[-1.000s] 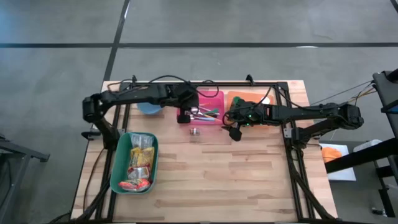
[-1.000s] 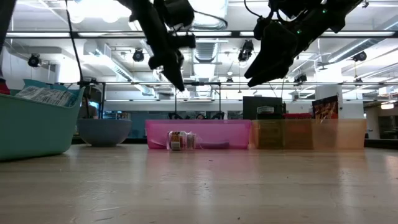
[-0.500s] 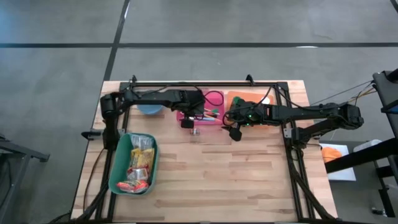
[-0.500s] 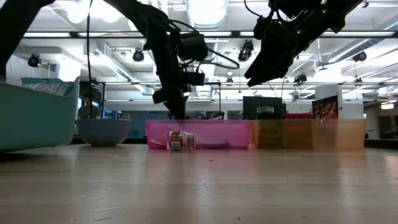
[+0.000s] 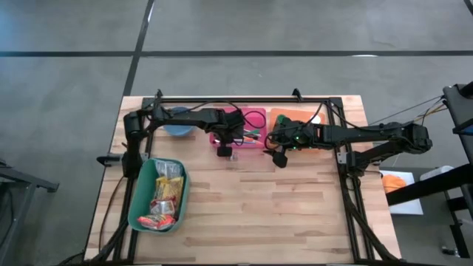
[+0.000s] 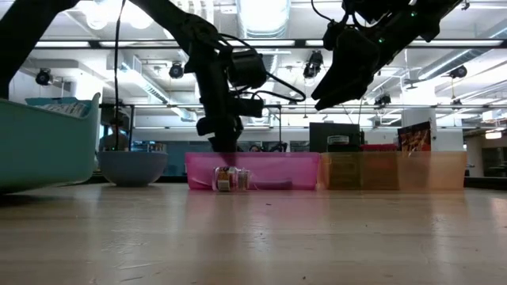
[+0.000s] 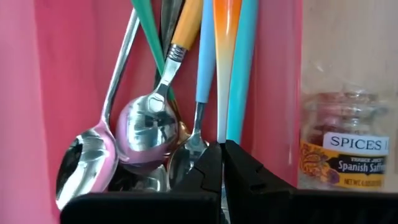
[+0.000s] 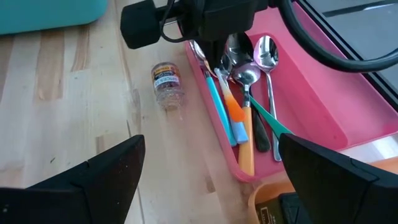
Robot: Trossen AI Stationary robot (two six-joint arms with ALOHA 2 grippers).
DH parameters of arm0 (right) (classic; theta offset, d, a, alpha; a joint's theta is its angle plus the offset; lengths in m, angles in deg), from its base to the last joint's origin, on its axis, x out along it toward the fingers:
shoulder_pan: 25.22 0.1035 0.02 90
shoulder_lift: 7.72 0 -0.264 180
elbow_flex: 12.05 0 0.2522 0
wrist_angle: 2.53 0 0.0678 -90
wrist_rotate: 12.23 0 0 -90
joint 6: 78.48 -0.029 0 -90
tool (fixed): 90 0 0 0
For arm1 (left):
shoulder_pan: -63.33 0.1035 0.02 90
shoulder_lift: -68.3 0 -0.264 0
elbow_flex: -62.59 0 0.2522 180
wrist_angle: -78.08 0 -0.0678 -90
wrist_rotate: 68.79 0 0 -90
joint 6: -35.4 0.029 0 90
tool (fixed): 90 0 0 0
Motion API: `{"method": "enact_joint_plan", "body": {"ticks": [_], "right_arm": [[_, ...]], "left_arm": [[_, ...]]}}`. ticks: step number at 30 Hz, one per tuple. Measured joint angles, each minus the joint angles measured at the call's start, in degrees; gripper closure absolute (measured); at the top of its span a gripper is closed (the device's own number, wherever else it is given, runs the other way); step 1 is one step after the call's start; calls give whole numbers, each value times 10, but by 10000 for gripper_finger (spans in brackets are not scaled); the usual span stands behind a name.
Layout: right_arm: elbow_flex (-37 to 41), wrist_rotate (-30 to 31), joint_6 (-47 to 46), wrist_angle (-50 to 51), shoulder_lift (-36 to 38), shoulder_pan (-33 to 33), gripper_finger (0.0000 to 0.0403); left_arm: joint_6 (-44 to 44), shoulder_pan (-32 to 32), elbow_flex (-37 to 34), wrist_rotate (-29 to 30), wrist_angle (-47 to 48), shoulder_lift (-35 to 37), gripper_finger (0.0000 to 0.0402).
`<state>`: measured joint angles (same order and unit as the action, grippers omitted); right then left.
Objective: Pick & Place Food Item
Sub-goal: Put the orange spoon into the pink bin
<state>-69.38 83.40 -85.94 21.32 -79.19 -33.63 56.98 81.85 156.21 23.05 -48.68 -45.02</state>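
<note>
A small glass spice jar [image 5: 231, 156] with an orange label lies on its side on the wood, just in front of the pink tray's [image 5: 255, 117] near wall; the low view shows the jar [image 6: 230, 179] too. My left gripper [image 7: 222, 163] is shut and points steeply down over the spoons [image 7: 146, 127] at the tray's near left end, beside the jar [image 7: 342, 152]. In the high view my left gripper [image 5: 222, 148] stands left of the jar. My right gripper [image 5: 279, 157] hangs open above the table, right of the jar, holding nothing. My left gripper's shut fingertips [image 7: 211, 158] stand right over the spoon bowls [image 7: 186, 152] inside the pink tray. Whether they touch a spoon or the tray, I cannot tell. They stand apart from the spice jar.
A teal bin [image 5: 140, 193] full of snack packets sits at the near left. A blue bowl [image 5: 177, 131] stands left of the pink tray, and an orange tray [image 5: 290, 117] right of it. Bare wood spreads across the table's near half.
My left gripper, still shut, has come down and a little toward the table's near edge, from high above the pink tray to just over the spoons beside the jar. The jar has not moved.
</note>
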Motion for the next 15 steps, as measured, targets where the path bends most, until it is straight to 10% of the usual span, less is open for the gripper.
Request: {"method": "enact_joint_plan", "body": {"ticks": [15], "right_arm": [[1,-1,-5,0,0,0,37]], "left_arm": [[-21,-1,-16,-4,7,0,401]]}}
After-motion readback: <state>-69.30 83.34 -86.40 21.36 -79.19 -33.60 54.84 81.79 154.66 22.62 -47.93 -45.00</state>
